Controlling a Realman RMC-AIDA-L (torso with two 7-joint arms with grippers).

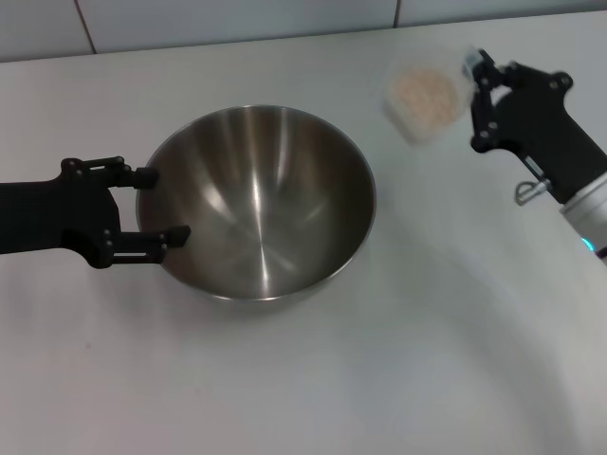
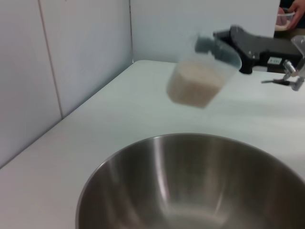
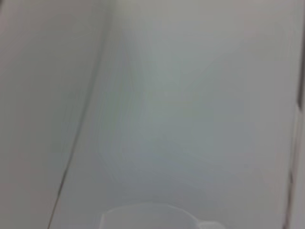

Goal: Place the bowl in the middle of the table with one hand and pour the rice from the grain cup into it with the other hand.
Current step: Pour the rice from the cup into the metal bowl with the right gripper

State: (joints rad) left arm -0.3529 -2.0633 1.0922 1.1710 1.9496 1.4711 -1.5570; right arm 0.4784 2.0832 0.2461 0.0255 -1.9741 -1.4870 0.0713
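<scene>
Right pincer point(image 1: 477, 95) gripping grain cup point(image 1: 427, 100) aloft beside bowl point(image 1: 258, 201), left pincer point(image 1: 156, 204) spread astride bowl's rim.

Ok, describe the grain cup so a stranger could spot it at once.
Start at the big steel bowl in the middle of the white table. Beyond its far right side, the right pincer holds a small cup clear of the tabletop: the grain cup. It alone is translucent plastic, with beige rice inside.
</scene>
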